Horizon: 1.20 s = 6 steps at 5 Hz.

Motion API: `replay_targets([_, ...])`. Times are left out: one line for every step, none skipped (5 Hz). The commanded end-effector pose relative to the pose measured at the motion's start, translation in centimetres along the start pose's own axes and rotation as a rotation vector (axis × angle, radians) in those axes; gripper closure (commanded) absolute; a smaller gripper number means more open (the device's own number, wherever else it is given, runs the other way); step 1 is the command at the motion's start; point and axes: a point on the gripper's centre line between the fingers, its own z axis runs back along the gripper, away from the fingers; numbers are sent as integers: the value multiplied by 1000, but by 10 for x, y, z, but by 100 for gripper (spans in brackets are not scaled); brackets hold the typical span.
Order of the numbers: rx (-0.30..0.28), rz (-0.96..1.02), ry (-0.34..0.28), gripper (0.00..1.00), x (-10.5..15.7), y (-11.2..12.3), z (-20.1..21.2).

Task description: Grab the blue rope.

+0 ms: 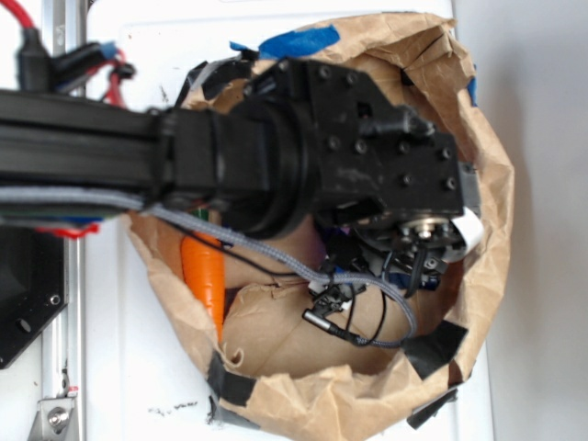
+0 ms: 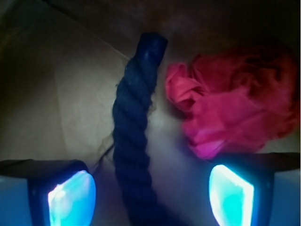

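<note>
A big brown paper bag point(image 1: 478, 248) sits open on the table, and the black robot arm point(image 1: 276, 147) reaches down into it. An orange toy carrot point(image 1: 204, 271) lies inside. The gripper point(image 2: 150, 195) is spread wide, holding nothing. The blue rope point(image 2: 134, 122) lies between its glowing fingers point(image 2: 70, 200), beside a crumpled red cloth point(image 2: 235, 110).

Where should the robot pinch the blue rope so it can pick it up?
Probably mid-length on the twisted part of the blue rope, not the smooth capped end. It lies lengthwise between the open gripper fingers, so coming straight down and squeezing across its sides should work, clear of the crumpled red cloth.
</note>
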Motion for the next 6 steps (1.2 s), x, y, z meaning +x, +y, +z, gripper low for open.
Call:
replay_targets([33,-51,1,0,3,-18,-15])
replay_targets([25,-36,-1,5,-3,-13,-22])
replay_targets([18,-25,-12,100,-4,-7,-22])
replay_targets([16,-20,-14,100,-3,1,-22])
replay_targets([17,-18,-14,100,-3,4,-22])
replay_targets([18,-20,-21,100,-3,5,-20])
